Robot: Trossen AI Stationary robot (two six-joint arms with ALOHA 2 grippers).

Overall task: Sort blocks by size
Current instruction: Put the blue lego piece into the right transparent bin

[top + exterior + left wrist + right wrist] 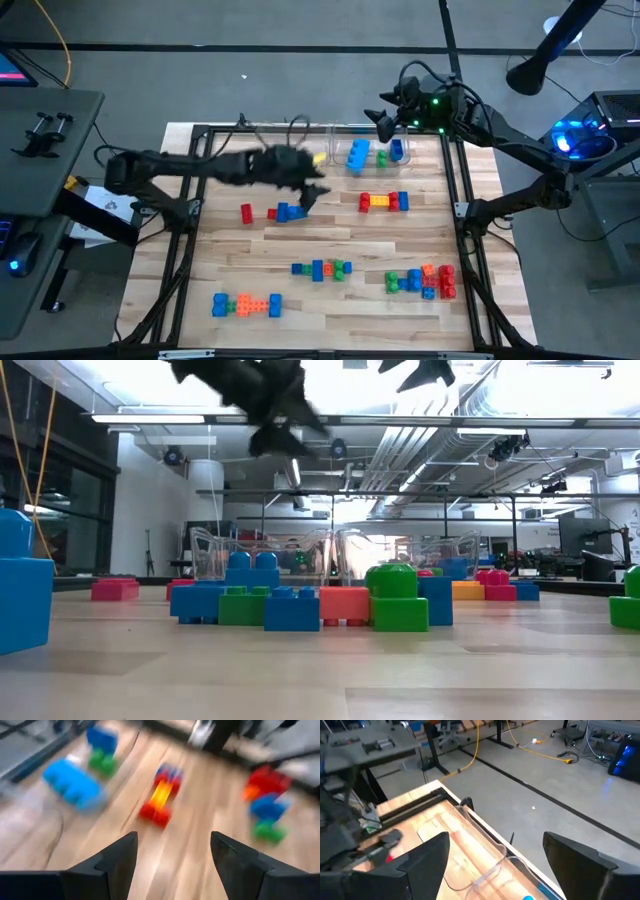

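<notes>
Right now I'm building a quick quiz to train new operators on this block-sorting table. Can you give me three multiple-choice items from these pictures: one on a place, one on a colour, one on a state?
1. Where is the right gripper?
A. Above the clear bins at the far edge of the table
B. Over the near left corner
C. Resting on the floor

2. What colour is the middle of the short row of blocks just in front of the bins?
A. Green
B. Yellow
C. White

3. What state is the left gripper in?
A. Shut on a red block
B. Shut on nothing
C. Open, holding nothing

Answers: 1 A, the high view shows it beside the bins at the far edge. 2 B, yellow sits between two red blocks. 3 C, the left wrist view shows a wide empty gap between its fingers.
</notes>
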